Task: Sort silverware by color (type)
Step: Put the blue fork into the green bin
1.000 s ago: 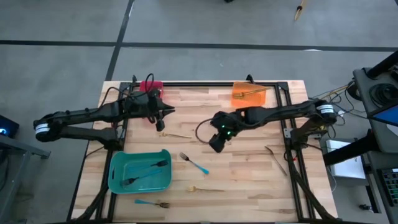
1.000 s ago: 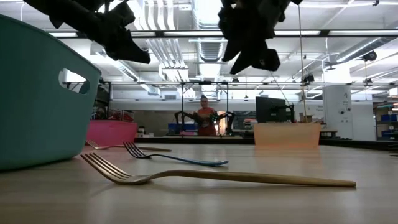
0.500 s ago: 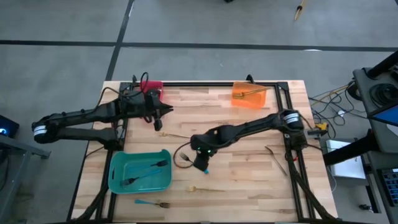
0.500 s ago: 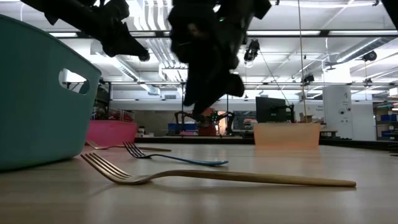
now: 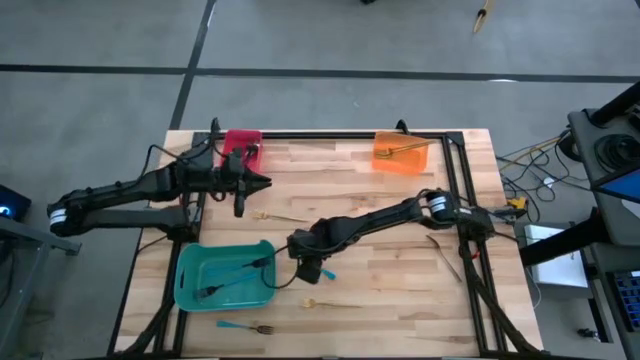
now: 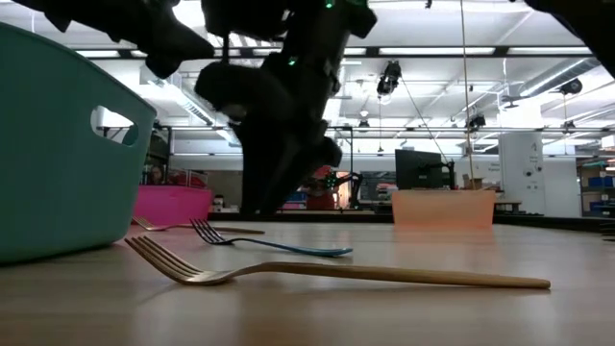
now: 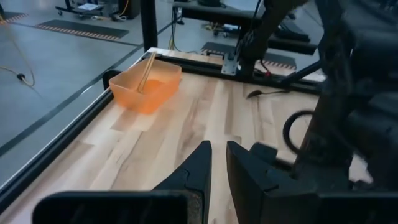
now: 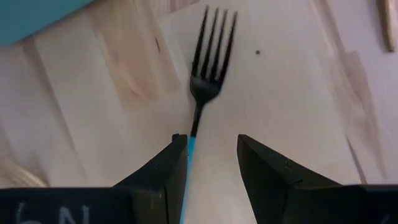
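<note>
A fork with a dark head and a blue handle [image 8: 210, 59] lies on the wooden table beside the teal bin [image 5: 195, 290]. My right gripper [image 8: 211, 146] hovers open just above it, pointing steeply down, one finger on each side of the handle [image 8: 190, 148]. In the low view its fingers stand clear of the table. My left gripper [image 5: 262, 184] hangs shut and empty over the far left of the table, near the red bin [image 5: 242, 142]. Gold forks [image 5: 335, 303] [image 5: 282, 216], another blue-handled fork [image 5: 246, 326] and a dark fork [image 5: 445, 255] lie loose.
The teal bin holds forks with blue handles [image 5: 232, 275]. The orange bin [image 5: 400, 155] at the far right holds a gold fork. In the low view a gold fork [image 6: 336, 272] lies nearest, with the blue-handled one [image 6: 279, 246] behind it. A black frame rail [image 5: 350, 135] runs along the far edge.
My right gripper has swung from the table's middle toward the left and near edges and has come down over the blue-handled fork, its fingers staying apart. My left gripper has drawn back a little toward the table's left edge. No fork has moved.
</note>
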